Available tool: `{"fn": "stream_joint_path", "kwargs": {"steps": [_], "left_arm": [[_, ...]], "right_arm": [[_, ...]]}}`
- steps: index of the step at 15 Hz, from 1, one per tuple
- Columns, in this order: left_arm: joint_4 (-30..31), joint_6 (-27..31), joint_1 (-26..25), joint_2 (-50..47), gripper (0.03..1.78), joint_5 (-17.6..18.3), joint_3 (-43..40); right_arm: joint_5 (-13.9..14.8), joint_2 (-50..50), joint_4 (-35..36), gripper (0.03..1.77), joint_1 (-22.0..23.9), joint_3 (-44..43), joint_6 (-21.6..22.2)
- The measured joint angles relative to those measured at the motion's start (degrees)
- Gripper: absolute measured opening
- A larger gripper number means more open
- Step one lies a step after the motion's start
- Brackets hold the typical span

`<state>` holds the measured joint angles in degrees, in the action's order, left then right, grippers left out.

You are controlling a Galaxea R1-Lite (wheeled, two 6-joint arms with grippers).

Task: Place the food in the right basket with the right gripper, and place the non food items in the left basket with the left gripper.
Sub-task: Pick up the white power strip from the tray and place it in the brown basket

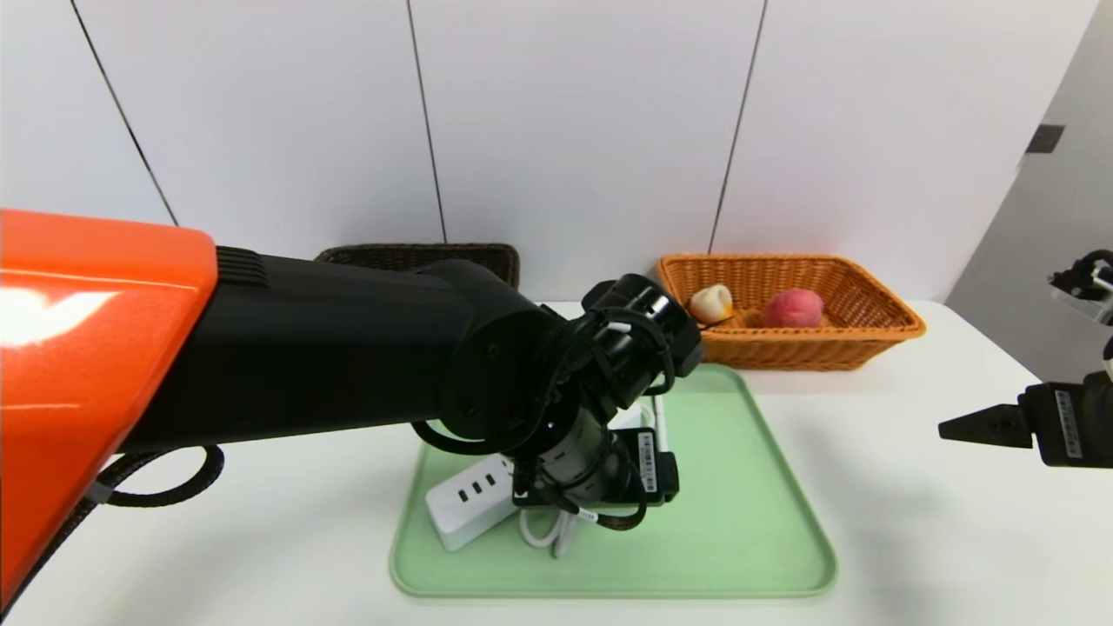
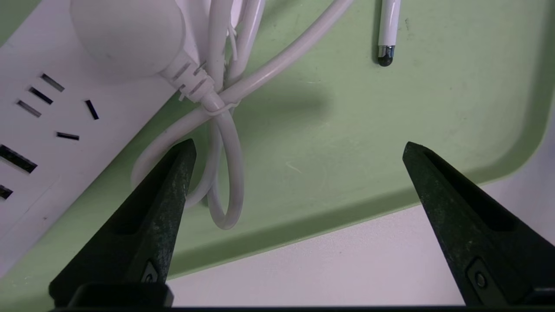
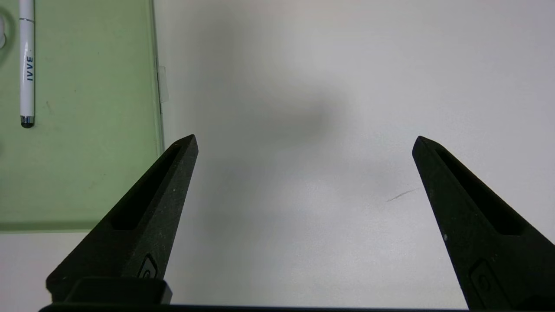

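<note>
On the green tray point(image 1: 748, 522) your power strip point(image 2: 52, 130) lies with its looped cord point(image 2: 225, 182) just beside one finger of the left gripper point(image 2: 299, 173), jaws spread wide, nothing held. Peach point(image 1: 793, 308) and bun point(image 1: 711, 303) sit in the orange basket point(image 1: 835, 348). Your right gripper point(image 3: 303, 173) hangs wide open and empty over bare table point(image 3: 325, 65).

the only text that can be read is "ivve", in dark blue capitals running along the barrel of the white pen point(image 3: 26, 65) on the green tray point(image 3: 86, 173). white stickers with barcodes sit on the left wrist point(image 1: 647, 462) and the right wrist point(image 1: 1068, 422), but their print is too small to read.
</note>
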<state>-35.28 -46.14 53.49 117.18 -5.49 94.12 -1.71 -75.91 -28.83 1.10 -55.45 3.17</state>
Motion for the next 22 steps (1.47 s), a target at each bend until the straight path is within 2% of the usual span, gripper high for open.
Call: {"fn": "stream_joint_path", "kwargs": {"steps": [22], "left_arm": [[0.3, -0.2, -0.9, 4.0, 1.69, 0.2, 1.9]], "right_arm": [[0.0, -0.6, 0.0, 1.71, 2.0, -0.5, -0.4]]}}
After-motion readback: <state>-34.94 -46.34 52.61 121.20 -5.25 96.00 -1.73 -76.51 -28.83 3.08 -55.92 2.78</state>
